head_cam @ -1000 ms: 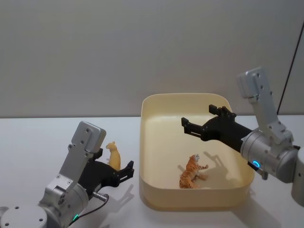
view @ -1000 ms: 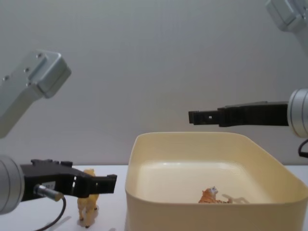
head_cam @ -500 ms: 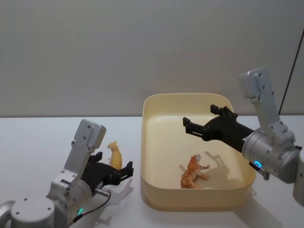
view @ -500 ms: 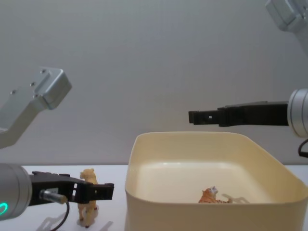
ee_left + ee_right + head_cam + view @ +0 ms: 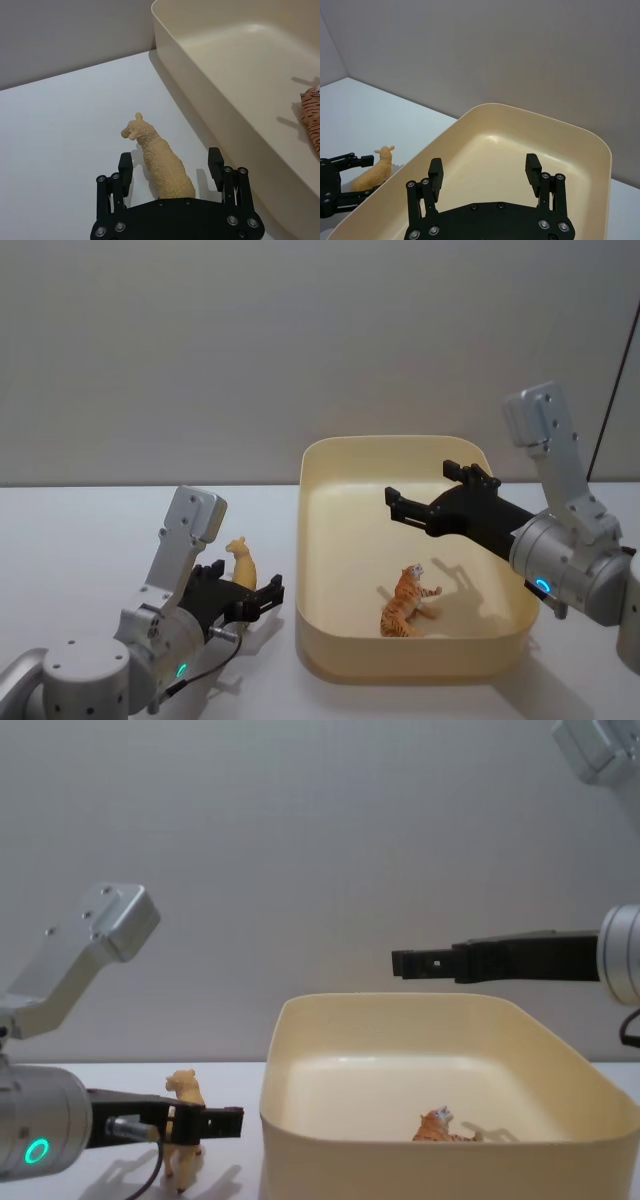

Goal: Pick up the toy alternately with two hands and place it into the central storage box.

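Since a second ago the left gripper [image 5: 170,160] has sunk: in the chest view its black fingers then crossed the llama [image 5: 241,565] near the head, and now they cross it at mid-body, low in the lower left of the frame. In the head view its arm has also slid slightly to the right. Its jaws are spread wide, one on each side of the llama's body with a gap on both sides, so they hold nothing. The right gripper [image 5: 485,166] has not moved. It hangs level above the box [image 5: 400,441] at centre right of the head view, jaws wide apart and empty. Llama and tiger [image 5: 403,605] lie where they were.

By count there are two grippers, two toy animals and one box. The llama stands upright on the white bench [image 5: 80,540], just left of the box's outer wall in the head view, lower centre-left, its head turned away from the left gripper. The striped tiger lies on its side on the box floor, toward the front middle of the box.
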